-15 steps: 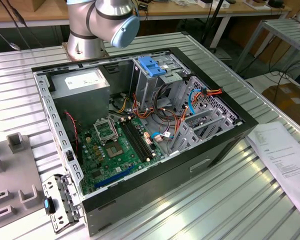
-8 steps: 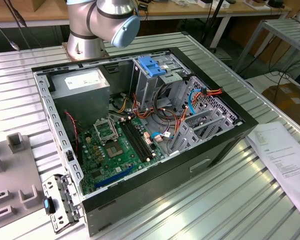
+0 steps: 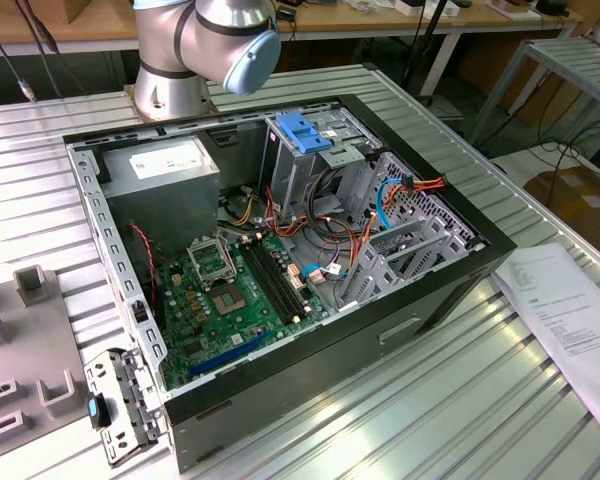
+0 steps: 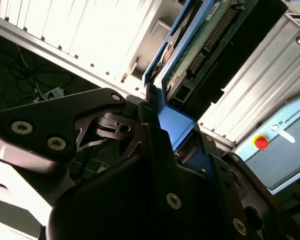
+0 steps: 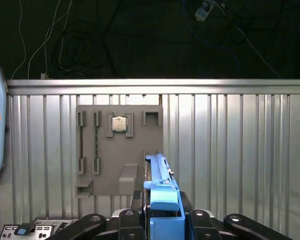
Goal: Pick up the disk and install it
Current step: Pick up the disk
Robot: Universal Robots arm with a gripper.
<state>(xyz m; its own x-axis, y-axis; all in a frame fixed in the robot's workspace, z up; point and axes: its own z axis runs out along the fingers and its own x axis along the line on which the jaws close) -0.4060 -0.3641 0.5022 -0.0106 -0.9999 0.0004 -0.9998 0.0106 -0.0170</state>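
While the pincer (image 5: 162,207) grips the disk (image 5: 159,172), the tray (image 5: 102,170) holds a processor (image 5: 119,123).

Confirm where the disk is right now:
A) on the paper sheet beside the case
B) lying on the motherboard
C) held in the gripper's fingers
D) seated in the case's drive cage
C: in the second wrist view the disk has the end of its blue carrier clamped between the fingers of the gripper.
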